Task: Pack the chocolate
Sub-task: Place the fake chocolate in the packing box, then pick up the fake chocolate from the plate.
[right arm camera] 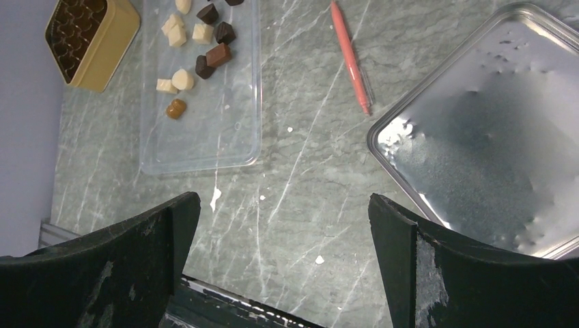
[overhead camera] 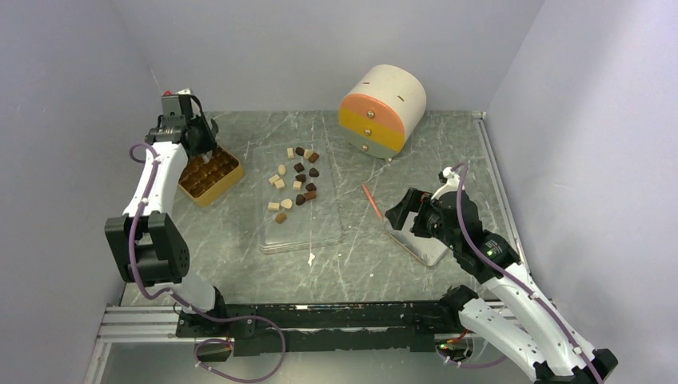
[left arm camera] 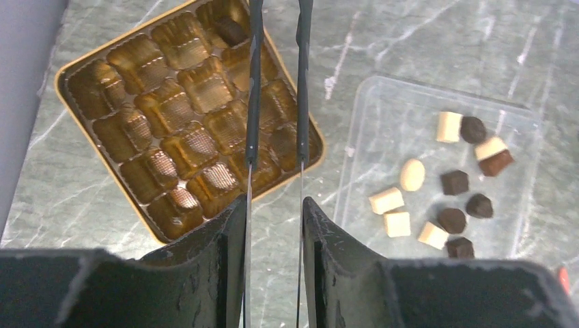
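Several chocolates [overhead camera: 297,182], dark, mid-brown and cream, lie loose on a clear plastic tray [overhead camera: 308,232]; they also show in the left wrist view [left arm camera: 454,182] and the right wrist view [right arm camera: 205,41]. The golden compartmented tray [overhead camera: 232,178] stands to their left, and one dark piece [left arm camera: 231,31] sits in a far compartment. My left gripper [left arm camera: 273,205] is shut on thin tweezers [left arm camera: 254,102], whose blades reach out over the golden tray [left arm camera: 61,78]; their tips are out of view. My right gripper [right arm camera: 283,205] is open and empty above bare table, left of a silver tin lid [right arm camera: 478,137].
A thin orange-red stick [overhead camera: 372,202] lies between the clear tray and the silver lid [overhead camera: 428,250]. A round cream, orange and yellow drawer box [overhead camera: 382,110] stands at the back. A white crumb [overhead camera: 310,258] lies near the clear tray's front edge. Grey walls enclose the table.
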Robot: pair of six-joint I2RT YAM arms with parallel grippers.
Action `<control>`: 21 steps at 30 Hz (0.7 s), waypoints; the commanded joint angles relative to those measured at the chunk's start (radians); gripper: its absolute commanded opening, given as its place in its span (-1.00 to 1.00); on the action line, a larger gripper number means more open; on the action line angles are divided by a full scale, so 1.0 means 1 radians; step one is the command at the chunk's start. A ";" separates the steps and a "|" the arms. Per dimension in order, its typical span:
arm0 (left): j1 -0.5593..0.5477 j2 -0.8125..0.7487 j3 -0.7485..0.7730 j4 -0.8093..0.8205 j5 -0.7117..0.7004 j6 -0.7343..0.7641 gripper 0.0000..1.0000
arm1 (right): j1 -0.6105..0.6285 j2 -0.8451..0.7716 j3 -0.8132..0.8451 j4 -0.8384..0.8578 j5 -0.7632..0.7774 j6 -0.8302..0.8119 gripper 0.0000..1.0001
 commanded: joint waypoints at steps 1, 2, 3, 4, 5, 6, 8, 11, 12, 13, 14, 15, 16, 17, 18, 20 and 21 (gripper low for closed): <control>-0.031 -0.084 -0.031 0.036 0.107 -0.001 -0.28 | 0.003 -0.011 0.054 -0.001 0.023 0.000 0.99; -0.042 -0.090 -0.034 0.028 0.108 0.001 -0.28 | 0.003 -0.010 0.055 -0.003 0.024 0.002 0.99; -0.054 -0.096 -0.035 0.018 0.108 0.006 -0.28 | 0.003 -0.011 0.054 -0.004 0.024 0.003 0.99; -0.069 -0.103 -0.038 0.012 0.111 0.011 -0.28 | 0.003 -0.013 0.054 -0.004 0.025 0.003 0.99; -0.084 -0.109 -0.043 0.006 0.117 0.013 -0.28 | 0.003 -0.014 0.052 -0.004 0.025 0.003 0.99; -0.098 -0.118 -0.053 -0.002 0.124 0.018 -0.28 | 0.003 -0.015 0.051 -0.001 0.025 0.005 0.99; -0.146 -0.124 -0.059 -0.016 0.110 0.034 -0.28 | 0.003 -0.016 0.048 0.003 0.023 0.008 0.99; -0.206 -0.125 -0.074 -0.027 0.079 0.061 -0.27 | 0.003 -0.014 0.045 0.008 0.019 0.011 0.99; -0.222 -0.123 -0.082 -0.021 0.078 0.062 -0.27 | 0.003 -0.014 0.042 0.012 0.018 0.011 0.99; -0.238 -0.120 -0.090 -0.015 0.077 0.062 -0.27 | 0.003 -0.014 0.039 0.016 0.018 0.012 0.99; -0.253 -0.112 -0.094 -0.011 0.075 0.062 -0.27 | 0.003 -0.012 0.036 0.019 0.017 0.014 0.98; -0.268 -0.102 -0.094 -0.007 0.071 0.062 -0.27 | 0.003 -0.011 0.035 0.022 0.015 0.016 0.98; -0.290 -0.092 -0.093 0.000 0.066 0.062 -0.27 | 0.003 -0.009 0.034 0.024 0.014 0.016 0.98; -0.305 -0.080 -0.088 0.007 0.060 0.062 -0.27 | 0.003 -0.007 0.035 0.024 0.013 0.018 0.98; -0.320 -0.065 -0.080 0.012 0.059 0.061 -0.27 | 0.003 -0.005 0.037 0.024 0.012 0.018 0.98; -0.342 -0.032 -0.057 0.015 0.059 0.063 -0.27 | 0.003 -0.004 0.040 0.023 0.013 0.019 0.98; -0.351 -0.015 -0.044 0.009 0.059 0.061 -0.27 | 0.003 -0.004 0.045 0.021 0.014 0.018 0.98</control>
